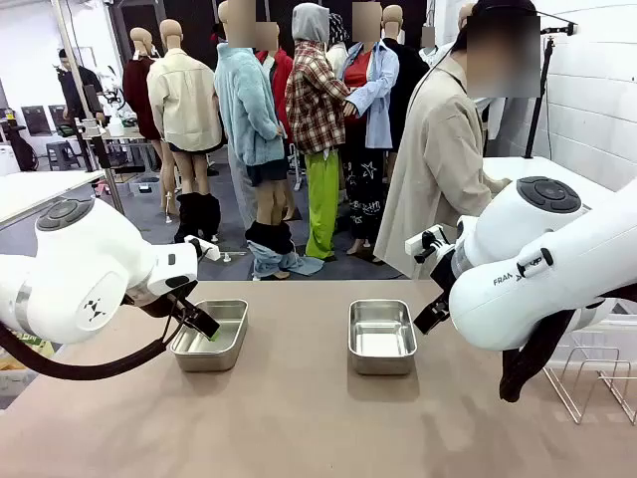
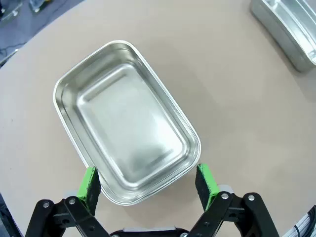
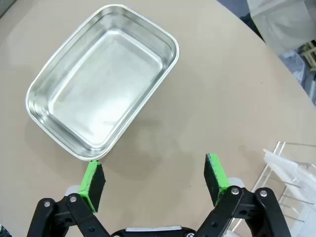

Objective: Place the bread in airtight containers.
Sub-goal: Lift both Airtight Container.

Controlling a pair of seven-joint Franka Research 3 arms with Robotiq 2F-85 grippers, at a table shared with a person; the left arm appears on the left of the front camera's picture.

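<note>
- Two steel trays on the table [image 1: 299, 418], side by side and apart: left tray [image 1: 221, 339], right tray [image 1: 381, 339]. Each shows a bare steel floor.
- Left gripper [image 2: 147, 180]: jaws spread wide, gripping nothing. The near short end of the left tray [image 2: 128, 133] lies between the jaws, one green pad [image 2: 90, 181] outside each near corner. Whether the pads touch the rim cannot be told.
- The right tray [image 2: 291, 29] lies well ahead of these jaws, off to one side.
- Right gripper [image 3: 153, 173]: jaws spread wide, gripping nothing; bare table lies between them.
- The right tray [image 3: 103, 79] lies ahead of these jaws and off to one side, its nearest corner just beyond one pad [image 3: 93, 174], apart from it.
- A rack [image 3: 291, 173] stands beside the other finger.
- A person [image 1: 438, 169] stands at the far side.
</note>
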